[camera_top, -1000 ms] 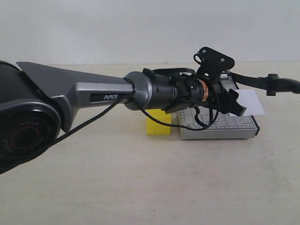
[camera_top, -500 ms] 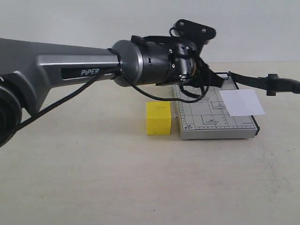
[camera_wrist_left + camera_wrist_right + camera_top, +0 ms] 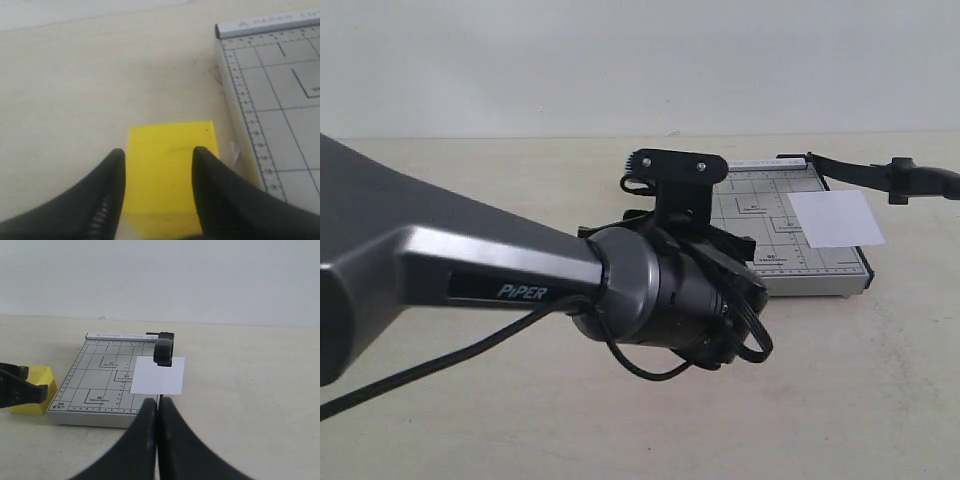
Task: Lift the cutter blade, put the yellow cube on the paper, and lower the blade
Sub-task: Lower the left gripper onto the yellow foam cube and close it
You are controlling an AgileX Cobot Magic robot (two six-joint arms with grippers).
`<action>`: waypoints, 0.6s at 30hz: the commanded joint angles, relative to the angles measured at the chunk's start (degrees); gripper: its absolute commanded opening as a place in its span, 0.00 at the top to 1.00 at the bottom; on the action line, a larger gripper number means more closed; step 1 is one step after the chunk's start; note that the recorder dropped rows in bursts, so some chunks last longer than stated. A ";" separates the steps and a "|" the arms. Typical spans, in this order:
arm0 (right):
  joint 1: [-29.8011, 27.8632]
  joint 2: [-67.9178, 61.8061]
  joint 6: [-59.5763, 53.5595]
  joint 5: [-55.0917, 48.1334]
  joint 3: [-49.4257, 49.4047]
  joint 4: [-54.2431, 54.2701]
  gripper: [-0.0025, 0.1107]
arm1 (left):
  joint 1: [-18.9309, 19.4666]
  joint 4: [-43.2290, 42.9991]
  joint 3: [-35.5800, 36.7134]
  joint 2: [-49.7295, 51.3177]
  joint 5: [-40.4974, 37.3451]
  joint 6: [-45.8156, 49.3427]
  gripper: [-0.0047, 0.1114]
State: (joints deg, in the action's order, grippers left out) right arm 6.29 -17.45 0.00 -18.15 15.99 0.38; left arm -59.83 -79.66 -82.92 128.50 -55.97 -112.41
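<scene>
Hovering over the yellow cube [image 3: 160,180], which sits on the table [image 3: 60,75] just beside the trimmer board [image 3: 280,100], the left gripper [image 3: 159,152] is spread open and empty. The cube is probably rigid, light and smooth, so it is best gripped across opposite flat faces. The right gripper [image 3: 158,402], its fingers pressed together, holds nothing.

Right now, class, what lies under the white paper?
Under part of the paper lies the grey gridded board; the rest overhangs its edge. The board's markings beneath the sheet are covered.
</scene>
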 commanded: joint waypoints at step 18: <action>0.10 0.11 0.00 0.84 -0.02 0.33 0.98 | 9.64 6.23 0.20 0.33 20.34 7.77 0.06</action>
State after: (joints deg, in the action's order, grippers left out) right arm 6.29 -17.45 0.00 -18.03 15.99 0.57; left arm -51.00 -72.92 -82.83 128.12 -36.24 -103.31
